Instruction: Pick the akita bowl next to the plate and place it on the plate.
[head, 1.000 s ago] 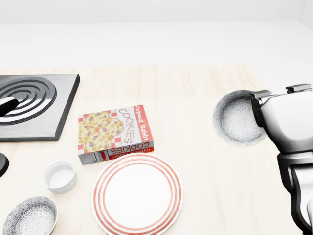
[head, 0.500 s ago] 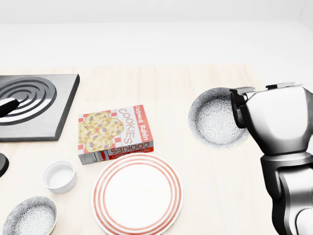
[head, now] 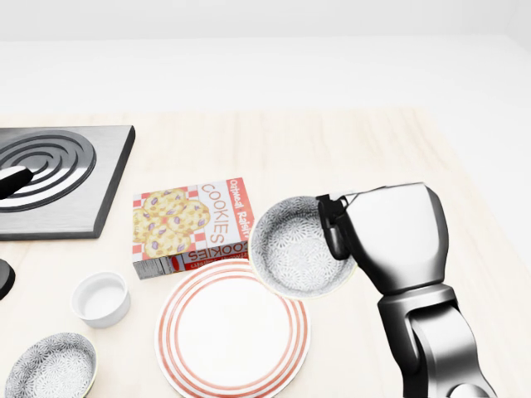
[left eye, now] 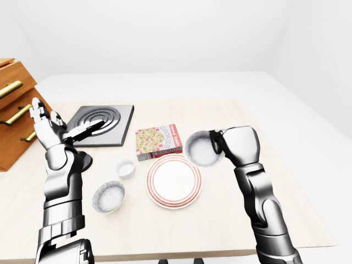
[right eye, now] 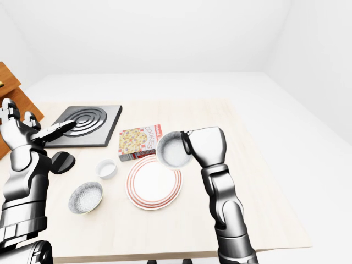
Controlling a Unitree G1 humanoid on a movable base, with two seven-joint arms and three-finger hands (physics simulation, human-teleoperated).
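A pale wooden desk (left eye: 220,231) fills most of the room, with a brown chest of drawers (left eye: 14,110) standing at its left edge in the left-eye view. Toward the upper left of the desk lies a dark burner slab (head: 58,178) with ringed coils. The red-striped white plate (head: 232,332) sits low in the head view, and the cookie box (head: 191,224) lies flat just above it. The right hand (head: 382,236) has its dark fingers (head: 334,225) pinched over the rim of the akita bowl (head: 294,249). It holds the bowl tipped, its patterned inside facing the head view, over the plate's upper right edge and just right of the box. The left hand (left eye: 47,126) is raised at the desk's left side, fingers spread and holding nothing. A second patterned bowl (head: 51,365) rests at the lower left, and a small white cup (head: 101,297) stands between it and the box.
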